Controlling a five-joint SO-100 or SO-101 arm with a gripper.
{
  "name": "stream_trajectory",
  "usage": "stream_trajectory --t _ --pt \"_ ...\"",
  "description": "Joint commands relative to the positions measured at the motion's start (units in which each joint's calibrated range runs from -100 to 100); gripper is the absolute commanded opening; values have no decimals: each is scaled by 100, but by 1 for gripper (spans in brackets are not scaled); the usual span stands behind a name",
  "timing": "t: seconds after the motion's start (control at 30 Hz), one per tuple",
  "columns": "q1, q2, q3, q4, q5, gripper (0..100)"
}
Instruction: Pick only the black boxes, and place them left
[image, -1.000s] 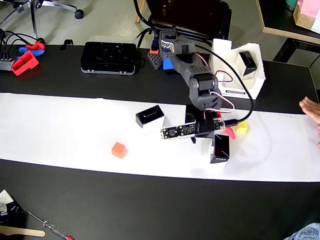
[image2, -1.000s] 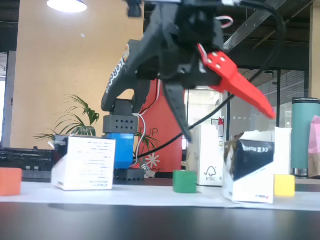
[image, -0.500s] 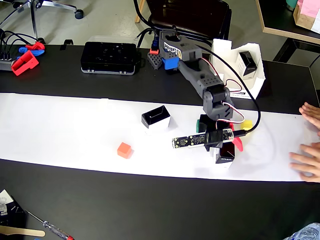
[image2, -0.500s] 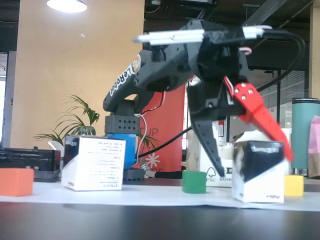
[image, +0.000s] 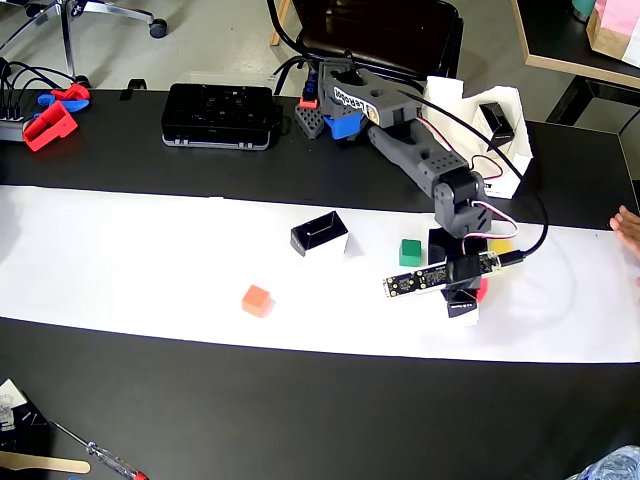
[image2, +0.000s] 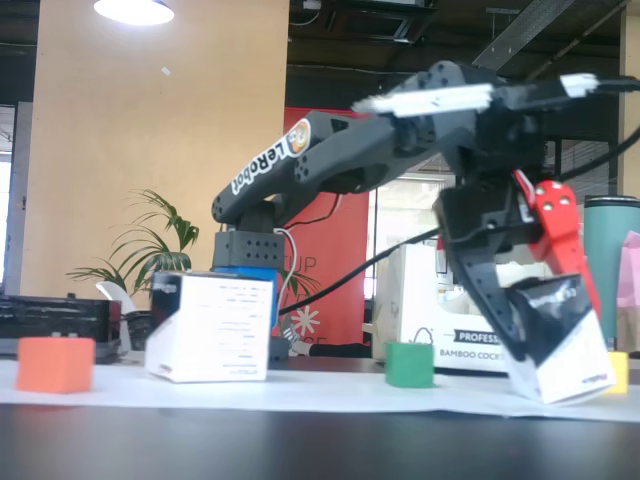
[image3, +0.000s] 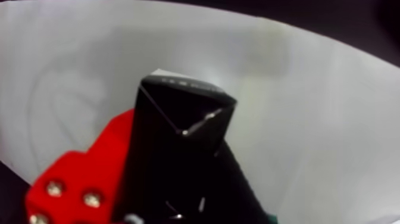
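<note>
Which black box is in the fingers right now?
The tilted black box at the right end of the paper strip, clamped between the red and black fingers. The other black box sits free mid-strip; a third is in the white carton.

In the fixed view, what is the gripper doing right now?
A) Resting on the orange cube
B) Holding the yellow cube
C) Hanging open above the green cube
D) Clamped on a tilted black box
D: the gripper has its black and red fingers closed on a black box that tilts with one corner down; the green cube sits apart to its left.
</note>
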Motion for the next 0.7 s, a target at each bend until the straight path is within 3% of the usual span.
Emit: stream_trajectory --t 0.0,0.2,0.67 --pt "-399 -1671 711 -135 -278 6" --pt "-788 -3228 2085 -158 -568 6" --pt "-1750 -6160 4647 -135 -678 6"
